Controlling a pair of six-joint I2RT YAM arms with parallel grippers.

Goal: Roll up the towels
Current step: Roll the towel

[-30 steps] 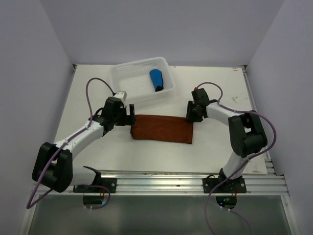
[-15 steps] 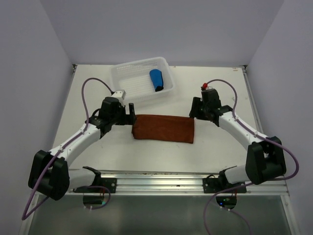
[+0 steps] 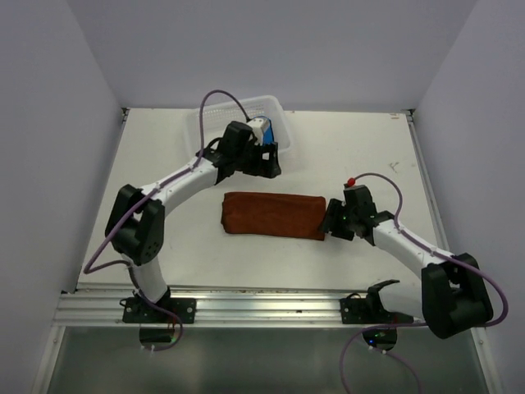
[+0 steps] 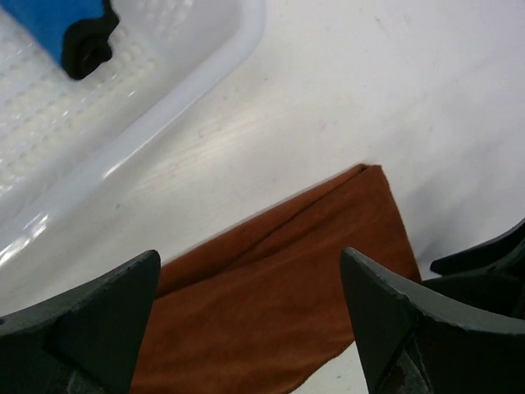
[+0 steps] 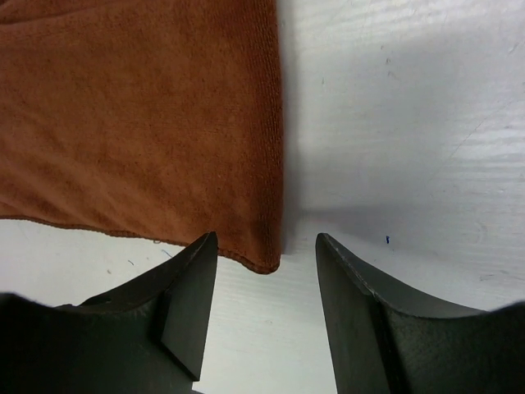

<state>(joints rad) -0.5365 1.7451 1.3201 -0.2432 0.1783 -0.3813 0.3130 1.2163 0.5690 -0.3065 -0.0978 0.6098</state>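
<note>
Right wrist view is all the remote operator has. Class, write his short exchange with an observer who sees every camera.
Operator: I see only one end of a rust-brown cloth towel. Is it rolled yet?
Observer: No. From above it lies flat as a long folded strip.
Operator: Where is the other towel?
Observer: The bright blue cloth towel lies in the white plastic mesh basket, at the far side of the table.
</note>
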